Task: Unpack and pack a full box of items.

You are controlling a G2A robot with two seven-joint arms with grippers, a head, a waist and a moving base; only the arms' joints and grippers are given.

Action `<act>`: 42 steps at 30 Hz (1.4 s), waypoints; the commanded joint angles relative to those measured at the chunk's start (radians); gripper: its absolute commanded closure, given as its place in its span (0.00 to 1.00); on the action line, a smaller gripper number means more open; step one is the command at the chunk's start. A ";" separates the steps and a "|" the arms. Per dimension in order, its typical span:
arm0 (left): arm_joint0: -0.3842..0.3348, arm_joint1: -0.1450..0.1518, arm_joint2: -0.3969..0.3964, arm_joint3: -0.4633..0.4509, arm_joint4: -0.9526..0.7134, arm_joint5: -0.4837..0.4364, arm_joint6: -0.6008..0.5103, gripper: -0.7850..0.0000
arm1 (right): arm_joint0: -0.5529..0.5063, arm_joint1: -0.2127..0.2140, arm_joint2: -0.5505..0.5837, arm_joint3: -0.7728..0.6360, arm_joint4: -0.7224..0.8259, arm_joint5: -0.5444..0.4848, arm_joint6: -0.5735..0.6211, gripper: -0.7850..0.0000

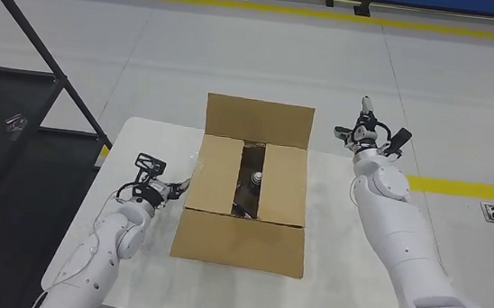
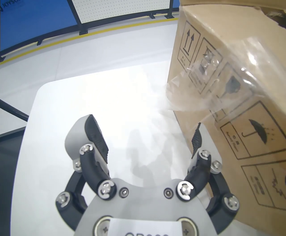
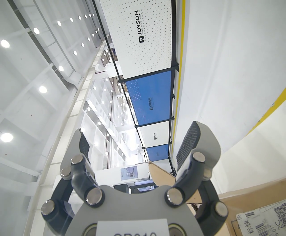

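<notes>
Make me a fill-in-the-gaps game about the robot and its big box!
1. The cardboard box stands on a ____ table.
2. The fingers of the left gripper are wide ____.
3. Loose clear tape hangs off the side of the ____.
4. The right gripper, open too, holds ____.

Missing words: white; open; box; nothing.
</notes>
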 commanded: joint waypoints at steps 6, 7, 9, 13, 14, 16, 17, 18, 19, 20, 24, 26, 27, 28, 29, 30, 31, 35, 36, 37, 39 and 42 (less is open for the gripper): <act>-0.086 -0.035 0.058 0.130 -0.018 0.010 0.038 0.00 | -0.016 0.005 0.015 -0.030 -0.018 0.011 -0.013 0.00; -0.096 -0.039 0.063 0.146 -0.022 0.011 0.043 0.00 | -0.018 0.005 0.016 -0.034 -0.020 0.015 -0.014 0.00; -0.113 -0.047 0.068 0.175 -0.038 0.020 0.056 0.00 | -0.021 0.005 0.017 -0.044 -0.026 0.021 -0.017 0.00; -0.133 -0.059 0.067 0.219 -0.065 0.043 0.101 0.00 | -0.028 0.005 0.021 -0.058 -0.034 0.029 -0.021 0.00; -0.136 -0.061 0.065 0.227 -0.066 0.055 0.115 0.00 | -0.029 0.005 0.023 -0.060 -0.036 0.031 -0.022 0.00; -0.139 -0.062 0.069 0.236 -0.037 0.091 0.147 0.00 | -0.031 0.004 0.025 -0.064 -0.040 0.036 -0.023 0.00; -0.137 -0.064 0.069 0.236 -0.036 0.100 0.162 0.00 | -0.031 0.004 0.026 -0.066 -0.040 0.038 -0.023 0.00; -0.135 -0.064 0.064 0.236 -0.041 0.108 0.177 0.00 | -0.031 0.003 0.026 -0.066 -0.042 0.041 -0.023 0.00; -0.132 -0.065 0.059 0.234 -0.046 0.113 0.188 0.00 | -0.031 0.003 0.027 -0.067 -0.042 0.044 -0.022 0.00; -0.130 -0.064 0.052 0.233 -0.053 0.118 0.199 0.00 | -0.031 0.002 0.028 -0.067 -0.043 0.045 -0.023 0.00; -0.116 -0.062 0.028 0.216 -0.070 0.133 0.232 0.00 | -0.029 -0.001 0.031 -0.067 -0.046 0.049 -0.019 0.00; -0.108 -0.060 0.018 0.204 -0.071 0.138 0.239 0.00 | -0.028 -0.002 0.033 -0.065 -0.047 0.049 -0.017 0.00; -0.104 -0.060 0.015 0.197 -0.069 0.141 0.240 0.00 | -0.028 -0.002 0.034 -0.064 -0.048 0.050 -0.016 0.00; -0.101 -0.059 0.012 0.190 -0.067 0.142 0.238 0.00 | -0.027 -0.003 0.035 -0.063 -0.049 0.049 -0.016 0.00; -0.100 -0.058 0.012 0.184 -0.056 0.145 0.232 0.00 | -0.026 -0.003 0.036 -0.062 -0.050 0.049 -0.015 0.00; -0.101 -0.058 0.015 0.178 -0.040 0.147 0.221 0.00 | -0.026 -0.003 0.037 -0.061 -0.050 0.048 -0.015 0.00; -0.102 -0.058 0.018 0.173 -0.029 0.142 0.208 0.00 | -0.025 -0.004 0.039 -0.060 -0.051 0.047 -0.014 0.00; -0.113 -0.062 0.035 0.181 -0.007 0.111 0.154 0.00 | -0.022 -0.004 0.043 -0.055 -0.055 0.044 -0.010 0.00; -0.115 -0.064 0.038 0.189 -0.011 0.105 0.147 0.00 | -0.022 -0.005 0.044 -0.054 -0.056 0.043 -0.009 0.00; -0.118 -0.067 0.040 0.198 -0.015 0.104 0.142 0.00 | -0.023 -0.005 0.046 -0.053 -0.057 0.041 -0.008 0.00; -0.122 -0.072 0.047 0.216 -0.016 0.103 0.140 0.00 | -0.026 -0.005 0.049 -0.051 -0.058 0.038 -0.008 0.00; -0.131 -0.080 0.057 0.249 -0.019 0.098 0.136 0.00 | -0.029 -0.003 0.057 -0.047 -0.061 0.036 -0.010 0.00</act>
